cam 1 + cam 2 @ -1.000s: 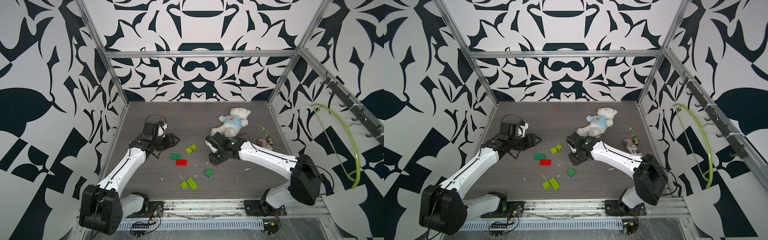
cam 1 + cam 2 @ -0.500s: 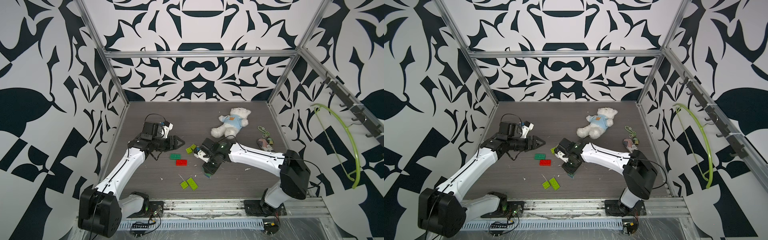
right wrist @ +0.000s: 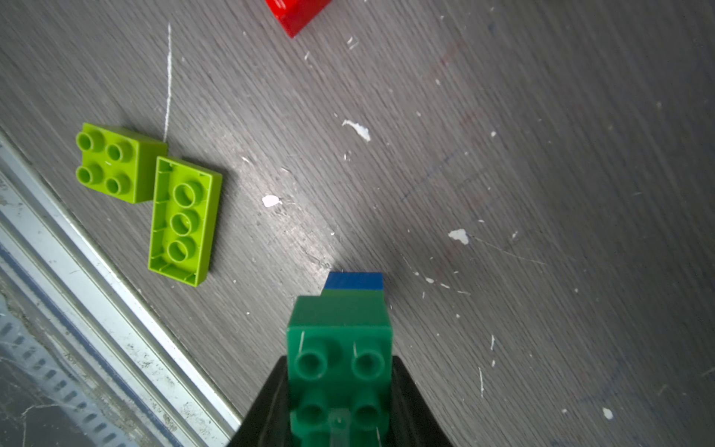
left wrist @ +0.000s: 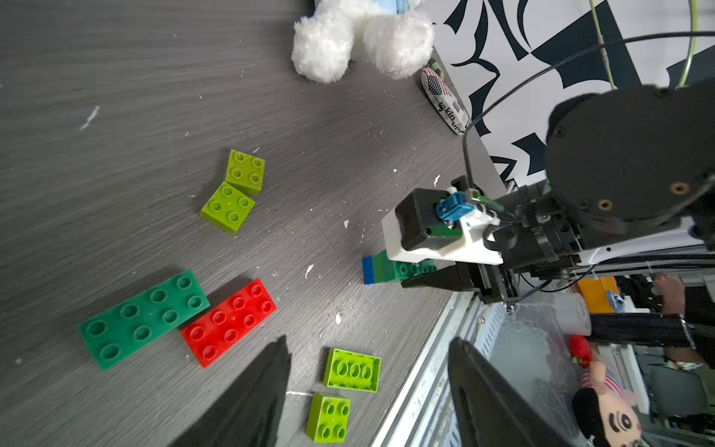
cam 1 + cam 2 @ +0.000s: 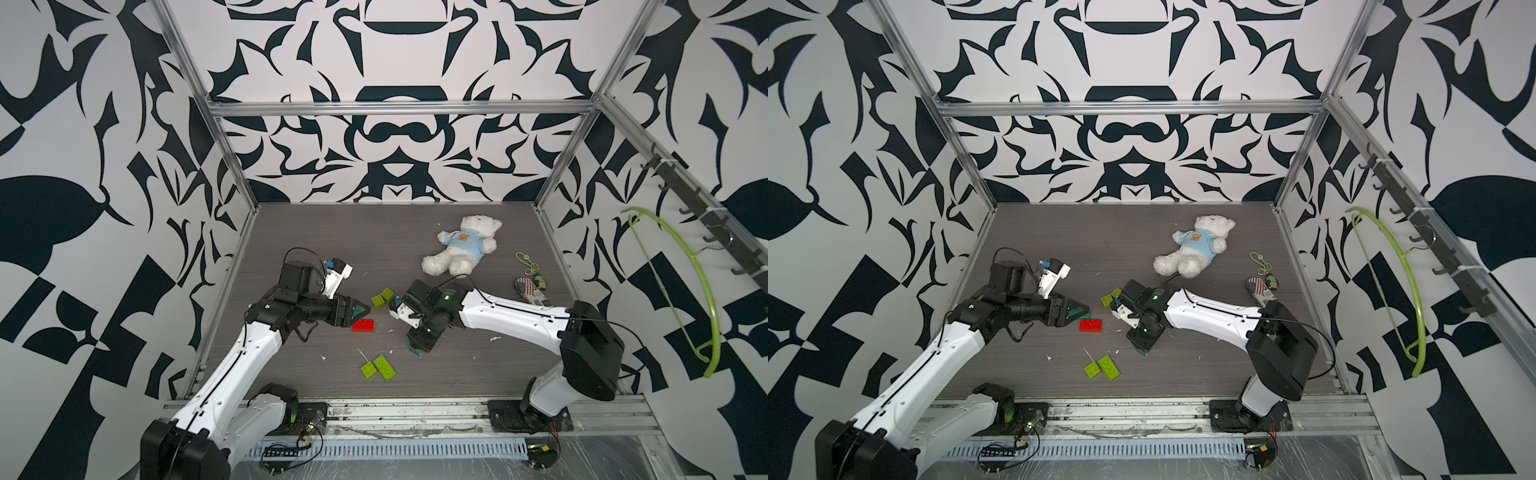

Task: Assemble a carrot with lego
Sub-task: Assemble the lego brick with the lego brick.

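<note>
Green on blue: our right hand (image 3: 340, 371) clamped the half-built carrot (image 3: 340, 329) down near the table (image 5: 374, 232), studs exposed, presumably for the next layer. Our left hand (image 4: 368, 339) hung spread, empty, beside the red brick (image 4: 229, 323).

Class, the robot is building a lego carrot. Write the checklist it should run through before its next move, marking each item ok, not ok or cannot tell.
1. Right gripper grips the green-and-blue stack: ok.
2. Left gripper open and empty: ok.
3. Red brick uncovered, studs up: ok.
4. Dark green oblong brick studs up, beside the red one: ok.
5. Lime oblong brick studs up: not ok, its hollow side faces up.
6. Stack's bricks pressed fully together: cannot tell.
</note>
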You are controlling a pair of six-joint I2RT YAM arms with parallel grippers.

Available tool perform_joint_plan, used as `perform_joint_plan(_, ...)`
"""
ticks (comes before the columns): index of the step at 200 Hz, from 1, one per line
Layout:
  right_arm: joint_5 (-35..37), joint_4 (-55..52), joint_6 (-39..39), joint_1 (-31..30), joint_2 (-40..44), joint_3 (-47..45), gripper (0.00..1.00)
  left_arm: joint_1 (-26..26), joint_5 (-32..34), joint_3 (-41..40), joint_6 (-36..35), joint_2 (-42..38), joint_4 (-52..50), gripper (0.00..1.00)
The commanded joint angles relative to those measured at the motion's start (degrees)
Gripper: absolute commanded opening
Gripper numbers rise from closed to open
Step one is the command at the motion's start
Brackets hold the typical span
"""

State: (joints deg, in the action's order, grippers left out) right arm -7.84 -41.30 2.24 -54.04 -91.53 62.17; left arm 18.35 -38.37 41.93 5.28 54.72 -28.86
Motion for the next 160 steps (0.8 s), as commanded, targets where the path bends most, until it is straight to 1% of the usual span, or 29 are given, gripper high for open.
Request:
perform_joint_plan(1,-0.11,0.52,-1.47,0.04,1.17,-0.38,0.32,0.2,3.91,-1.31,-8.86,-2.63,0.4,0.75)
perform_joint_plan(19,-0.12,0.04,-1.88,-0.01,1.04,-0.56,0.32,0.28,5.27,-1.51,-9.5,-2.91,0.08,0.75)
perform_joint_plan(55,1.01,-0.01,-1.72,-0.37,-0.05,0.0,0.32,0.28,6.09,-0.52,-8.3,-1.85,-0.23,0.75)
perform_joint_plan(124,3.65,1.56,-0.13,-0.75,-1.05,-0.69,0.31,0.28,5.54,-0.52,-6.98,-1.55,0.47,0.75)
perform_joint_plan(160,3.36,1.92,0.22,-0.93,-1.46,-0.8,0.31,0.28,5.81,-0.51,-6.86,-1.63,0.6,0.75)
